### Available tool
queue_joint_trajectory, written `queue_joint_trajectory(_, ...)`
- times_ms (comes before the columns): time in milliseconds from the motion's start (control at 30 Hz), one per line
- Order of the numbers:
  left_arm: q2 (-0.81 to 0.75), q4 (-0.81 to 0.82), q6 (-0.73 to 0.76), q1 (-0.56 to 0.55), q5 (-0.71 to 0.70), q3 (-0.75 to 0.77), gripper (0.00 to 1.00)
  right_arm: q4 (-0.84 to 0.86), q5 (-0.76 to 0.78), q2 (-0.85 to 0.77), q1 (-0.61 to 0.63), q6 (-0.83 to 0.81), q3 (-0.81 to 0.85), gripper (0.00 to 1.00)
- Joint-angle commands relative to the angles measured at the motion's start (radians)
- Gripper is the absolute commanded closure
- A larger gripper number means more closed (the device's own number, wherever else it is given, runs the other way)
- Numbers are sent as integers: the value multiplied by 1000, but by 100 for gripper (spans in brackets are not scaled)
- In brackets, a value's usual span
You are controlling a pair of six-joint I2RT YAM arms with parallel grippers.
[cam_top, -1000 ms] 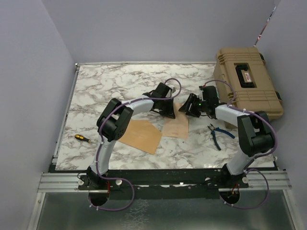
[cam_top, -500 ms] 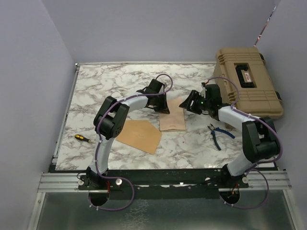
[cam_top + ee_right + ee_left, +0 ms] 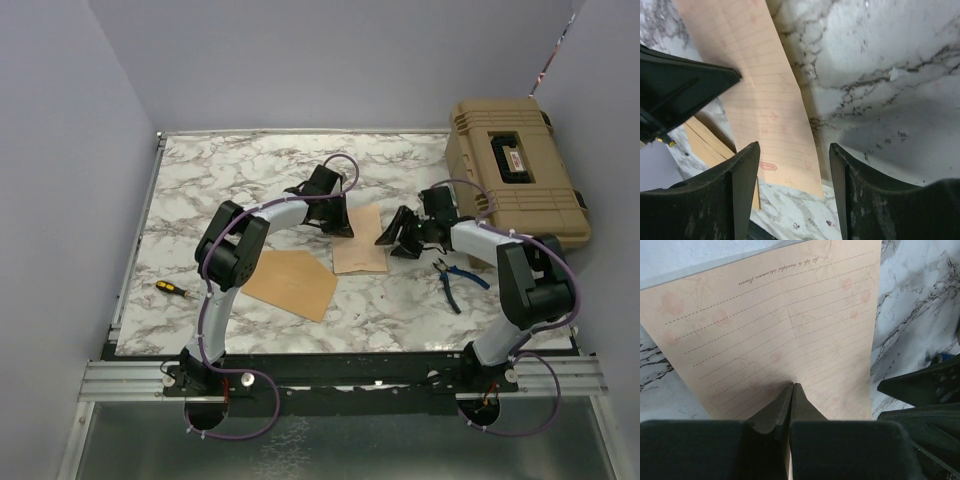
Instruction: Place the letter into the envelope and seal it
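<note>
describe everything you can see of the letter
The letter is a rectangular sheet of pale pinkish-tan paper with dashed writing lines, faint floral marks and one line of small script at one end. The left gripper is shut, its tips on the middle of the paper, and the sheet appears to bow slightly above the marble table. The right gripper hovers open at its right edge. The envelope lies just to its left.

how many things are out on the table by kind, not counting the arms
paper items: 2 (letter, envelope)
hand tools: 2 (screwdriver, pliers)
cases: 1 (tan case)
total: 5
</note>
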Motion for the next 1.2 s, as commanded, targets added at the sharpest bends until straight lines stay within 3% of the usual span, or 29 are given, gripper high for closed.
queue_joint_trajectory(0,108,-119,22,17,-136,-59,100,-126,-107,37,-2,46,-10,39)
queue_joint_trajectory(200,122,-119,-7,21,-124,-61,100,-115,-122,43,-2,31,-39,39)
queue_joint_trajectory(567,120,-119,-20,27,-101,-70,100,288,-271,61,-1,178,-133,45)
queue_joint_trajectory(633,114,-112,-16,30,-83,-66,99,299,-259,40,-2,180,-131,56)
queue_joint_trajectory(733,83,-90,0,33,-48,-57,94,279,-227,19,-3,166,-112,91)
queue_joint_trajectory(767,67,-88,13,35,-34,-49,90,272,-223,13,-2,160,-104,98)
queue_joint_trajectory(867,-2,-86,35,50,-12,-29,73,261,-213,-25,-2,131,-73,100)
queue_joint_trajectory(967,-93,-86,34,84,-14,-3,41,228,-182,-85,-2,97,-25,100)
queue_joint_trajectory(1033,-157,-86,24,115,-16,23,26,195,-175,-117,-2,78,29,100)
queue_joint_trajectory(1100,-202,-86,6,144,-22,52,3,182,-184,-148,-2,71,83,100)
queue_joint_trajectory(1167,-240,-87,-16,179,-12,78,1,196,-211,-169,-8,106,140,100)
